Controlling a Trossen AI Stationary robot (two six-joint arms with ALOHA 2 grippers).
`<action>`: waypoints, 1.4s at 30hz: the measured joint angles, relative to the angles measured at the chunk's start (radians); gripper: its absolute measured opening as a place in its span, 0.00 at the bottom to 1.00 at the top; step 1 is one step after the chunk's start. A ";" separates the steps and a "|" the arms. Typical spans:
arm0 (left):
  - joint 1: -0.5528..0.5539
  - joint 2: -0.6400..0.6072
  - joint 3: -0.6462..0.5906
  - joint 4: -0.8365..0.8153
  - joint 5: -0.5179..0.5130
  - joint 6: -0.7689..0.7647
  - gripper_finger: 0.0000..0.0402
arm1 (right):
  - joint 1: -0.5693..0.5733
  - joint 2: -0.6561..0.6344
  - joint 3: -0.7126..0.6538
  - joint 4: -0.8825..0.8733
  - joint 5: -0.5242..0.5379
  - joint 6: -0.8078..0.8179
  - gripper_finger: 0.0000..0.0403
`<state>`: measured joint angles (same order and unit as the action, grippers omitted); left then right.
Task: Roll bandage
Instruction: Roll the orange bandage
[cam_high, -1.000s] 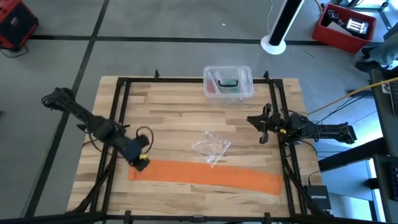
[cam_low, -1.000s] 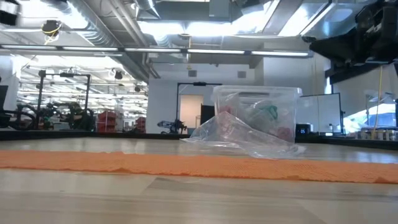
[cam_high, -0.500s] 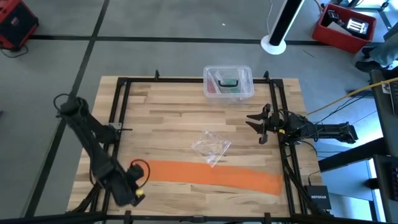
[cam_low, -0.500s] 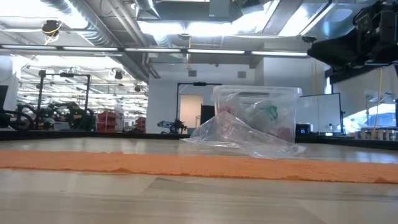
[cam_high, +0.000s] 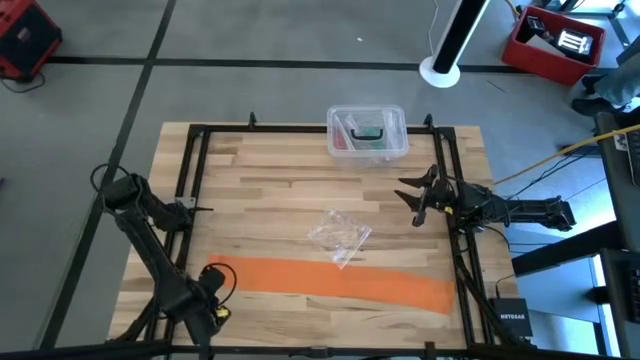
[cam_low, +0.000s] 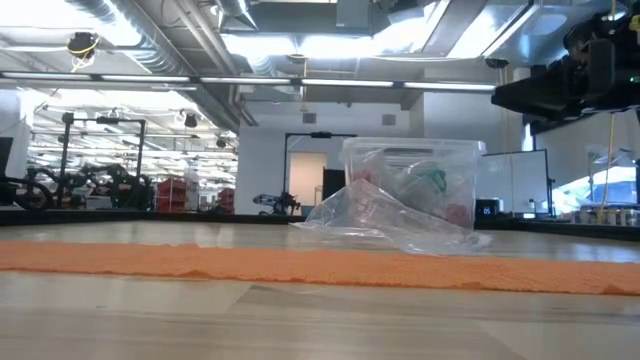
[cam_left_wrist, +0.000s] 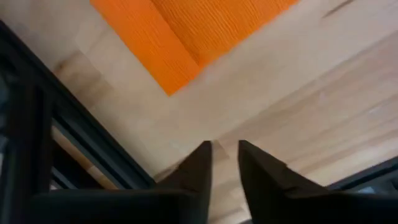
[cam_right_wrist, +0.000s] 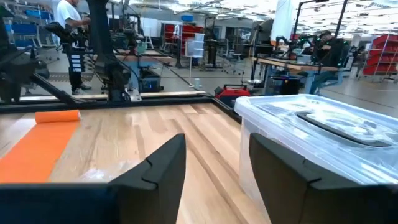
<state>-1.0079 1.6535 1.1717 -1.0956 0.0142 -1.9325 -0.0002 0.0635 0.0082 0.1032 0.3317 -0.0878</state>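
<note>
The wooden table, edged by a black frame, fills the middle of the high view. Across its near half lies the bandage, a long bright orange band spread flat on the wood, running from near the left frame rail to near the right one. In the low view it shows as an orange strip stretched across the whole tabletop, and in the left wrist view one corner of it lies flat on the boards.

The left arm reaches down along the left rail to the table's near left corner. Its left gripper sits just off the bandage's left end, apart from it. The left wrist view shows the two dark fingers standing a narrow gap apart with bare wood between them, holding nothing.

The right arm lies over the right rail, and the right gripper hangs above the table's right side, well apart from the bandage. Its fingers stand moderately apart and empty.

A clear plastic box with a lid stands at the far edge, small items inside. A crumpled clear plastic bag lies mid-table, just beyond the bandage.

In the room behind, a person stands.
</note>
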 joint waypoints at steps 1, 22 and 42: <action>0.003 0.000 0.000 0.000 -0.001 0.010 0.23 | 0.000 0.000 0.000 0.000 0.000 -0.003 0.45; -0.118 0.107 0.000 0.032 -0.156 -0.083 0.29 | 0.000 0.026 0.000 -0.025 0.035 -0.042 0.45; -0.117 0.212 -0.001 -0.119 -0.264 -0.104 0.20 | 0.000 0.026 0.000 -0.022 0.085 -0.074 0.45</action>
<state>-1.1248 1.8660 1.1709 -1.2145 -0.2502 -2.0360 -0.0002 0.0898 0.0082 0.0811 0.4168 -0.1623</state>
